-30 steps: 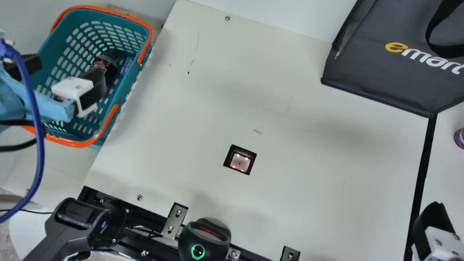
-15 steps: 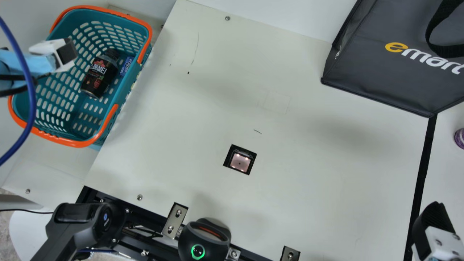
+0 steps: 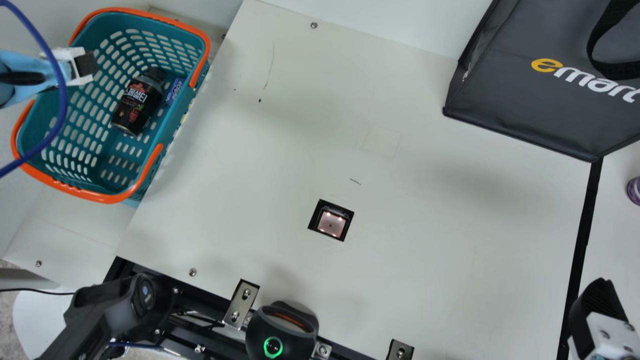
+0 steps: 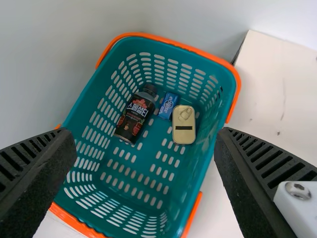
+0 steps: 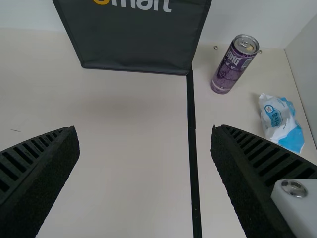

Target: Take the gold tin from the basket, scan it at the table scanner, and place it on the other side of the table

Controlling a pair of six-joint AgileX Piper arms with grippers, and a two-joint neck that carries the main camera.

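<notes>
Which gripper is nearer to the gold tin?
Left. The left gripper hangs open above the basket, with the gold tin inside; the right gripper is across the table.

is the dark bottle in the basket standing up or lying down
Lying down: the dark bottle is stretched out on its side, label showing, inside the basket.

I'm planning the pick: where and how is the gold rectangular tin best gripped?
I'd bring the open left gripper down from above, across the long sides of the tin, toward the end away from its pull tab. It lies flat, lid up, and the small blue packet crowds the tab end.
</notes>
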